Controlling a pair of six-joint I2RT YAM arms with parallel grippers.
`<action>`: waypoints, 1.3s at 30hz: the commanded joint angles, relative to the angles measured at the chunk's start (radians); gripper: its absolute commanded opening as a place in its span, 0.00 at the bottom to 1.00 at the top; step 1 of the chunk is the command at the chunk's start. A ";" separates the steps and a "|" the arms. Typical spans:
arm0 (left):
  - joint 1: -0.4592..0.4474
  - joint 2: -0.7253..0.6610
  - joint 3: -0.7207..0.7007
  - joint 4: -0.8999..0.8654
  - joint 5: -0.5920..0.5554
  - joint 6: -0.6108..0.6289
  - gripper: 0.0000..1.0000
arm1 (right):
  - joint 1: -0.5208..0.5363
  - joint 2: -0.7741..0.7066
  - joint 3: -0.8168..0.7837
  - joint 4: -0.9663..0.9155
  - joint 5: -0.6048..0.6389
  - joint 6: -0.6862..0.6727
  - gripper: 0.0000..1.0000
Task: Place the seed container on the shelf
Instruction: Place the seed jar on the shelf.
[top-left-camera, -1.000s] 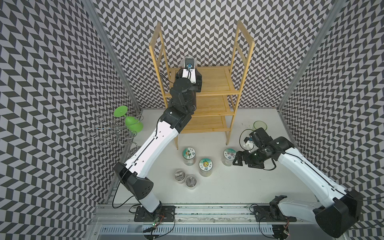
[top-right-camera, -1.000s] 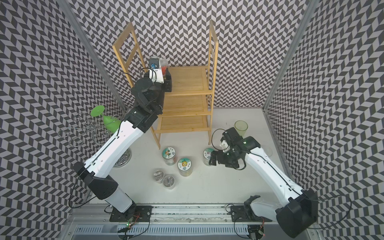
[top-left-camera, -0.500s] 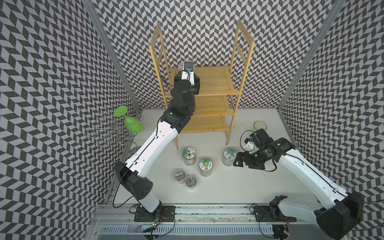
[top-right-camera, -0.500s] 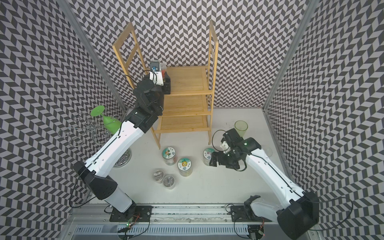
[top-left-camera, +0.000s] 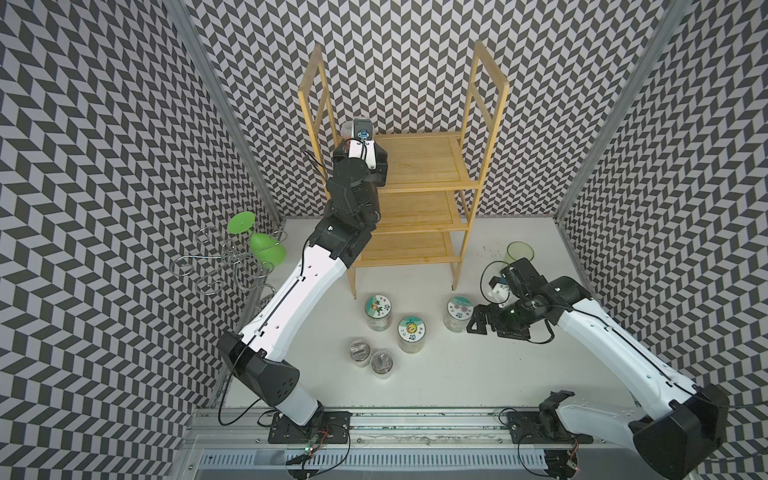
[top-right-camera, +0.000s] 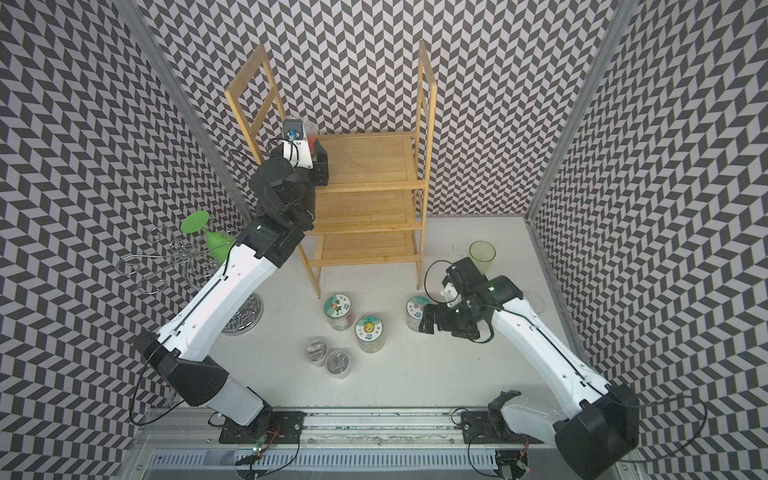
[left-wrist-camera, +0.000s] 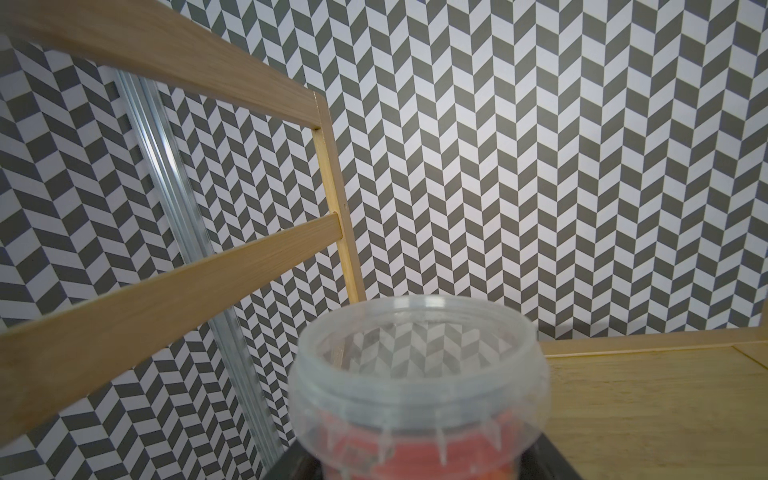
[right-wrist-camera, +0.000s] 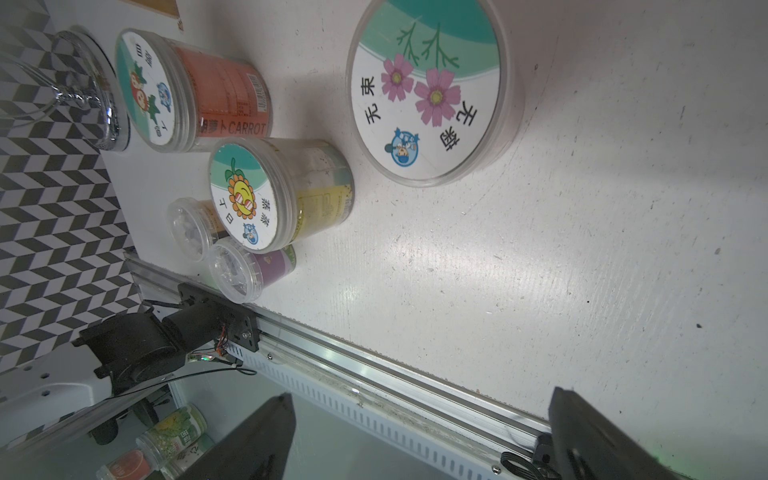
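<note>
The shelf (top-left-camera: 419, 162) stands at 12 o'clock on the bench (top-left-camera: 457, 374), against the rear wall. The seed container (left-wrist-camera: 419, 374), a clear lidless jar with an orange label, is upright over the top board's 10 o'clock corner, just beside the ladder-like side frame. Its base is hidden, so contact with the board cannot be confirmed.

The left tool (left-wrist-camera: 419, 467) flanks the container with a black finger on either side. Whether the fingers press on the jar or stand clear cannot be told.

The right tool (right-wrist-camera: 424, 436) hangs low over the bench with its jaws spread wide and nothing between them. It is just at 3 o'clock of a pink-flower-lid jar (right-wrist-camera: 428, 91).

A carrot jar (right-wrist-camera: 141, 89) and a sunflower-lid jar (right-wrist-camera: 243, 195) stand at 9 o'clock of the flower jar. Two small lidless jars (top-left-camera: 359, 349) touch each other at 7 o'clock of the sunflower-lid jar.

A green cup (top-left-camera: 519, 251) stands at 3 o'clock of the shelf.
</note>
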 joint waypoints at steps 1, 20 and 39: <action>0.006 -0.018 -0.004 0.017 -0.002 0.014 0.64 | -0.005 -0.021 -0.006 0.023 0.005 -0.017 1.00; 0.008 -0.053 -0.089 0.014 -0.007 -0.007 0.68 | -0.008 -0.039 -0.027 0.020 0.006 -0.014 0.99; 0.007 -0.076 -0.085 -0.011 0.022 -0.013 0.73 | -0.016 -0.022 -0.012 0.023 0.009 -0.012 0.99</action>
